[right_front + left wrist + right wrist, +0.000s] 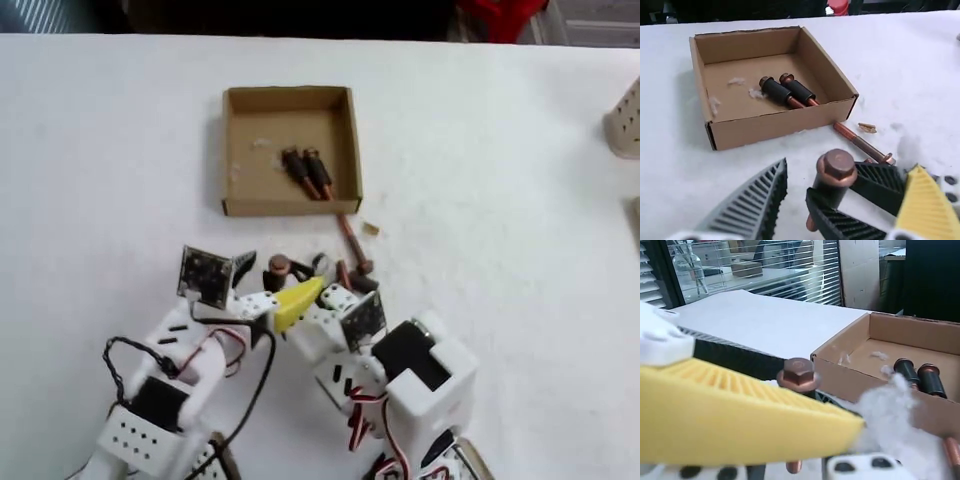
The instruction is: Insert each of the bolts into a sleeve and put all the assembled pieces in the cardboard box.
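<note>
1. The bolt (836,167) shows only its head and shank tip; the sleeve (826,192) and jaws cover the rest.
2. The yellow jaw of the left gripper (856,417) is blurred, cut off at the edge, and hides the bolt's middle.
3. The left gripper (795,180) has both jaws cut off likewise.
4. The loose bolt (952,452) is blurred and cut off at the edge.
5. A blurred white fluffy mass (885,405) hides part of the cardboard box (850,357) and of the assembled pieces (905,370).
6. The tan scrap (370,229) is too small to identify.
7. In the high view the left arm (160,400) and right arm (420,380) run off the bottom edge, and a pale object (625,120) runs off the right.
</note>
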Controlling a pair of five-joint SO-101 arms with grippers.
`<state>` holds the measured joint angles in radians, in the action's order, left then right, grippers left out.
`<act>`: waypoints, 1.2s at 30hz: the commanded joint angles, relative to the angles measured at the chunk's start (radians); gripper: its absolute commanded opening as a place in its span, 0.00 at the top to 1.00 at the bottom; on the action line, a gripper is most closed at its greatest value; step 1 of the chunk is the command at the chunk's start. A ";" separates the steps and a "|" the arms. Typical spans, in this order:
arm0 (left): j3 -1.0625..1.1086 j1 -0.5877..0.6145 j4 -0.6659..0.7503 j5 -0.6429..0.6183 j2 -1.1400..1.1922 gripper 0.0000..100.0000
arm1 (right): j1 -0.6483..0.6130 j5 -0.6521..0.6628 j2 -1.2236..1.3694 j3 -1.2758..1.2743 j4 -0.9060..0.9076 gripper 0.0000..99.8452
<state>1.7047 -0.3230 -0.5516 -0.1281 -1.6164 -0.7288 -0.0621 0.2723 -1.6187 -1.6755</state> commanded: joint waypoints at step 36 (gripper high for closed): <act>-0.364 0.036 -0.233 -0.075 0.007 0.65 | 0.015 0.011 -0.010 0.006 -0.027 0.98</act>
<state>1.3947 -0.2938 -0.7142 -0.1895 -1.6011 -0.7258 -0.0621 0.2723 -1.6187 -1.6755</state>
